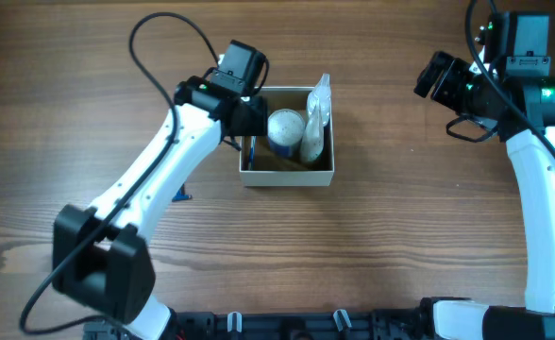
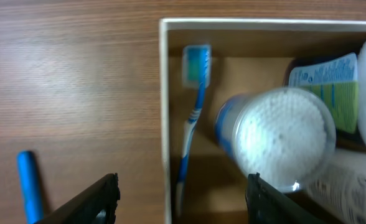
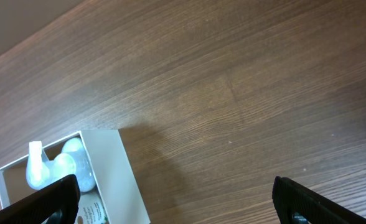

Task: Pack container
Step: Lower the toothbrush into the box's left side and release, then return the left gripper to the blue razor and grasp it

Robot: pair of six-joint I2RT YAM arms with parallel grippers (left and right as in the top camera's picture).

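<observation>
The cream-walled container (image 1: 287, 176) stands mid-table. It holds a blue toothbrush (image 2: 193, 115) along its left wall, a round white-lidded blue jar (image 1: 285, 126) and a clear packet (image 1: 317, 113) leaning at the right. My left gripper (image 1: 249, 118) hovers over the container's left wall (image 2: 165, 112), open and empty, one finger on either side of that wall. My right gripper (image 1: 438, 77) is open and empty, raised over bare table at the far right. The right wrist view shows the container's outer wall (image 3: 117, 174) at lower left.
A blue razor (image 2: 28, 185) lies on the wood left of the container; it also shows in the overhead view (image 1: 180, 195). A tube with a green and blue label (image 2: 329, 87) lies in the container behind the jar.
</observation>
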